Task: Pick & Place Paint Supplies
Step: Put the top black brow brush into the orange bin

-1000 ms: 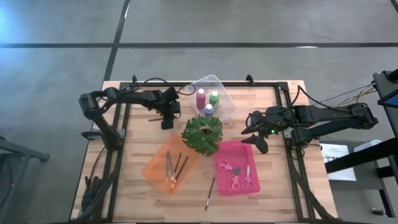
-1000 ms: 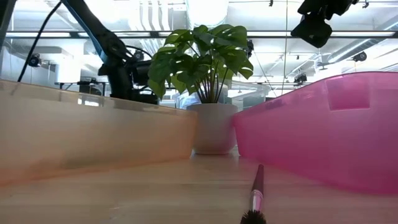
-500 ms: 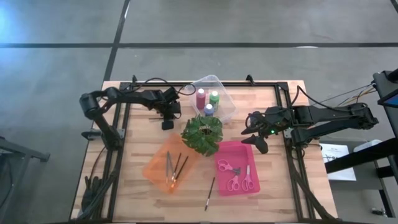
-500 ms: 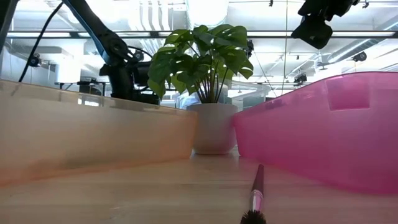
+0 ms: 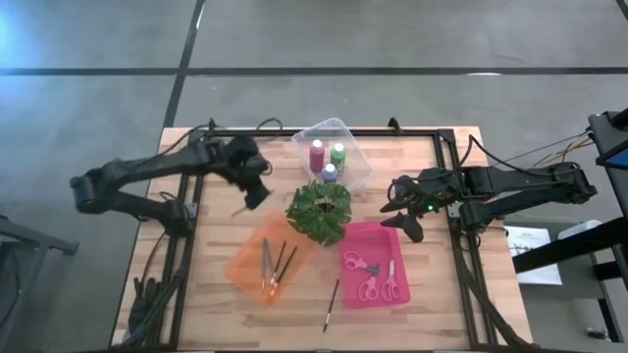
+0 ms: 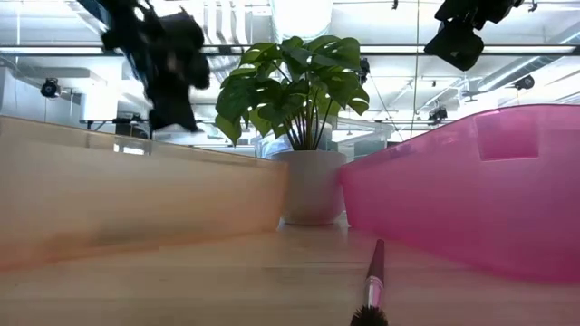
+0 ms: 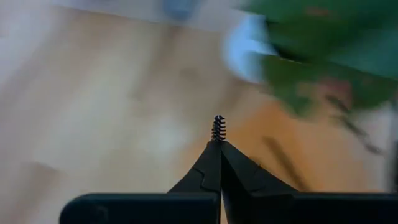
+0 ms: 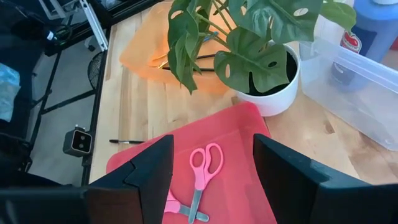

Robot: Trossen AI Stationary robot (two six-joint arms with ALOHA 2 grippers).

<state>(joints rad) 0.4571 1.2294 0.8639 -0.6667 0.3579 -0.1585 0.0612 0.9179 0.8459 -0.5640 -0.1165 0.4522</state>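
Observation:
My left gripper (image 5: 254,193) is shut and raised above the table, left of the plant; in its wrist view a small dark ribbed tip (image 7: 218,127) sticks out past the fingertips. A thin paintbrush (image 5: 238,209) shows just beside it. My right gripper (image 5: 407,222) hovers open over the pink tray's far right corner, above the pink scissors (image 8: 202,168). Maroon (image 5: 317,154), green (image 5: 338,153) and blue-purple (image 5: 329,173) bottles stand in the clear tray. Several brushes (image 5: 276,261) lie in the orange tray. One brush (image 5: 332,305) lies on the table. My left gripper is shut on the thin paintbrush, pinched at the very tips of the two fingers (image 7: 211,162). Only a ribbed dark end shows there. In the high view the brush slants off toward the table's near left, clear of the wood. The exact place of hold is right at the fingertips.
The potted plant (image 5: 319,209) stands mid-table between the arms, with the clear tray (image 5: 355,147) behind it. The orange tray (image 5: 245,267) and the pink tray (image 5: 397,294) sit toward the near edge. Bare wood lies at the table's left (image 5: 206,255) and far right.
My left arm has swung out toward the table's left, and its gripper has risen and moved a little toward the near edge, still blurred in the low view. The thin paintbrush that lay on the wood beside it has moved with it. My right arm has kept still.

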